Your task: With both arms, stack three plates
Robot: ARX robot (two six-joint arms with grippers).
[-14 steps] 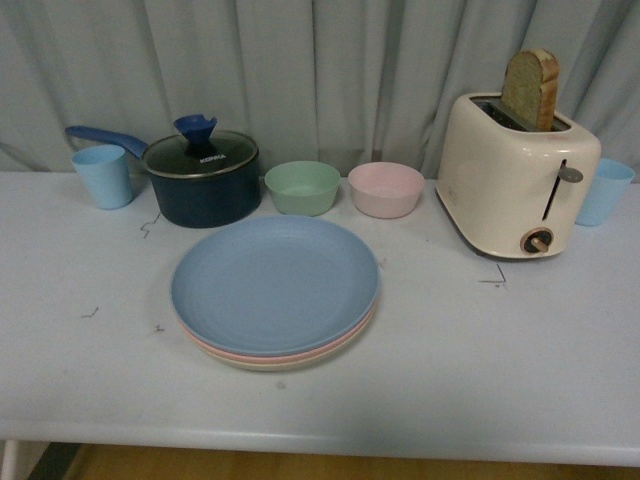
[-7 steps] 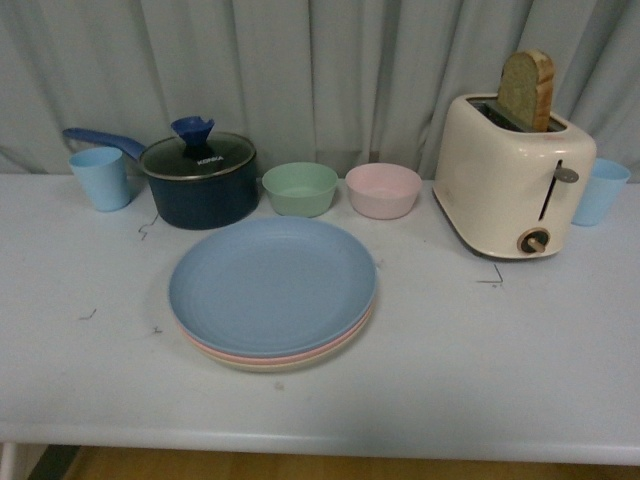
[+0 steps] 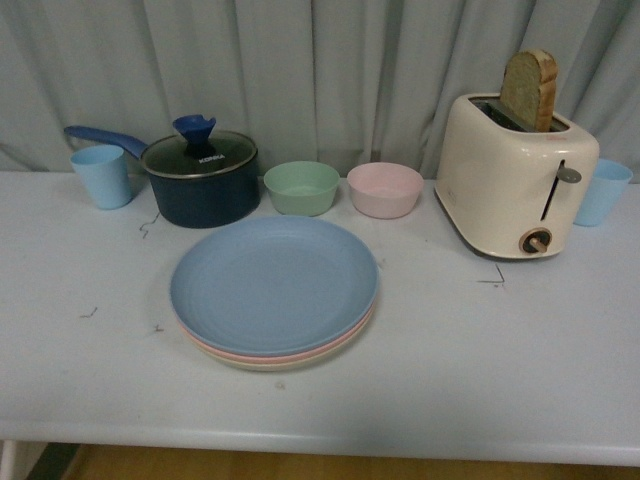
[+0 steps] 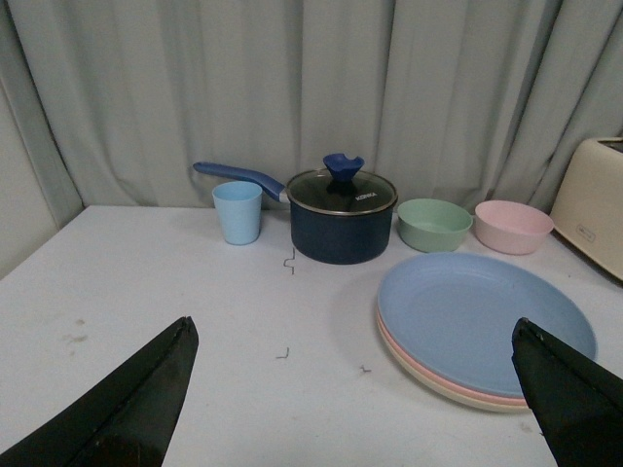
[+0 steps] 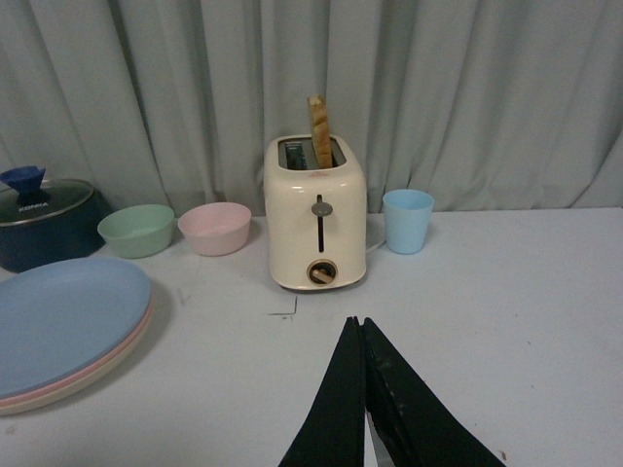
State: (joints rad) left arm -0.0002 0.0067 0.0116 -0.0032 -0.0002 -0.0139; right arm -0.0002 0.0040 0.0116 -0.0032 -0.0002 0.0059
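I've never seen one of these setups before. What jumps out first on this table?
A stack of three plates sits mid-table, blue on top, pink and cream rims peeking out beneath. To the right stands a cream toaster with a slice of bread sticking up. Behind the plates are a dark blue lidded pot and a green bowl beside a pink bowl.

Nearest the cream rounded toaster, we see a pale pink bowl, then a mint green bowl. In front of those, a matte blue plate covers pink and beige rims.
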